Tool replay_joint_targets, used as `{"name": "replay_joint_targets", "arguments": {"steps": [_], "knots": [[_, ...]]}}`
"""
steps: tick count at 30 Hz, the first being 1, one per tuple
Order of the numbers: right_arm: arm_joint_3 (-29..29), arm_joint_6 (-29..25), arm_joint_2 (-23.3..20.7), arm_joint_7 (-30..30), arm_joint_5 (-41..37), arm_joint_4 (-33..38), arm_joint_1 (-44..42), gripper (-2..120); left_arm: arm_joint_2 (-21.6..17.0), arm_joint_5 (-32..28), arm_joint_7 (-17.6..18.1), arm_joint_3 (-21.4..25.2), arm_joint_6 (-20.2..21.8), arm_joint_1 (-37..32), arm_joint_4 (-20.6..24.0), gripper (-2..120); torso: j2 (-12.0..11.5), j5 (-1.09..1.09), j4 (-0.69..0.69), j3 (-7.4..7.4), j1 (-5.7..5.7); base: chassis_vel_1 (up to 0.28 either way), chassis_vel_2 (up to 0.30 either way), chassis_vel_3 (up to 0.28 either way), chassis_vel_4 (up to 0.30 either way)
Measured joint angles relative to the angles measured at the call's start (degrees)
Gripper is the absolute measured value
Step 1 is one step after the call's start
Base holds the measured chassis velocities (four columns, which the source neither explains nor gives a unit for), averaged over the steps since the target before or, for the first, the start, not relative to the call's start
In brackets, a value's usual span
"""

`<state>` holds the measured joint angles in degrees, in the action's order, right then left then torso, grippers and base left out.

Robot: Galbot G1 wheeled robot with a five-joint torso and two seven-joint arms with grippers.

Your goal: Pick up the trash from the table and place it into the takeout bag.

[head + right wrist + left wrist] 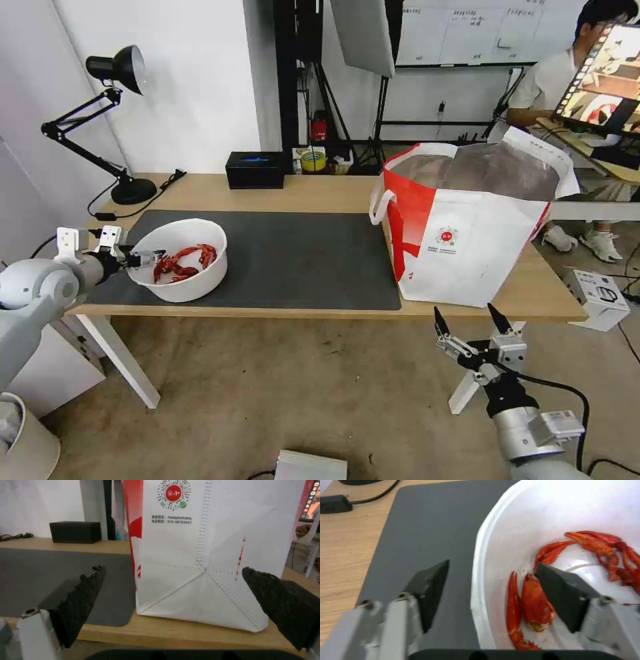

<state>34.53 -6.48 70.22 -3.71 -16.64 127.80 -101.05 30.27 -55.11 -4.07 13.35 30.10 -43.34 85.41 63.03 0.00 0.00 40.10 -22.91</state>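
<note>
Red shells (183,262) are lying in a white bowl (193,283); a dark grey mat (300,263) is covering the pale wooden worktop (320,190); the bag (467,240) is showing white and red.

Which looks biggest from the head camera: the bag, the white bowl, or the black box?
1. takeout bag, biggest.
2. white bowl.
3. black tissue box, smallest, though it sits farther back, so that shrinks it a little.

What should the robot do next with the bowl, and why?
Probably close the left gripper on the white bowl's rim. Its open fingers already straddle the rim, one outside over the mat, one inside by the crayfish shells, so pinching should secure it.
</note>
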Motion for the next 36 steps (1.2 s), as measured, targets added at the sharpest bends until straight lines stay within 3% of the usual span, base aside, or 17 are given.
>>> {"name": "replay_joint_targets", "arguments": {"steps": [4, 6, 12, 19, 36], "knots": [[0.0, 0.0, 0.0, 0.0, 0.0, 0.0, 0.0, 100, 0.0, 0.0, -0.1, 0.1, 0.0, -0.1, 0.2, 59, 0.0, 0.00, 0.00, 0.00, 0.00, 0.000, 0.000, 0.000, 0.000], [0.0, 0.0, 0.0, 0.0, 0.0, 0.0, 0.0, 100, 0.0, 0.0, -0.2, 0.1, -0.1, -0.2, 0.3, 47, 0.0, 0.00, 0.00, 0.00, 0.00, 0.000, 0.000, 0.000, 0.000], [0.0, 0.0, 0.0, 0.0, 0.0, 0.0, 0.0, 100, -0.1, 0.0, -0.4, 0.7, -0.1, -0.8, 0.6, 29, 0.0, 0.00, 0.00, 0.00, 0.00, 0.000, 0.000, 0.000, 0.000], [0.0, 0.0, 0.0, 0.0, 0.0, 0.0, 0.0, 100, -0.3, 0.1, -1.6, 2.5, -0.2, -2.6, 1.5, 0, 0.0, 0.00, 0.00, 0.00, 0.00, 0.000, 0.000, 0.000, 0.000], [0.0, 0.0, 0.0, 0.0, 0.0, 0.0, 0.0, 100, -0.6, -2.5, -1.0, 4.9, -0.3, -4.8, 4.6, 0, 0.0, -0.01, 0.00, 0.00, -0.01, 0.000, 0.000, 0.000, 0.000]]}}
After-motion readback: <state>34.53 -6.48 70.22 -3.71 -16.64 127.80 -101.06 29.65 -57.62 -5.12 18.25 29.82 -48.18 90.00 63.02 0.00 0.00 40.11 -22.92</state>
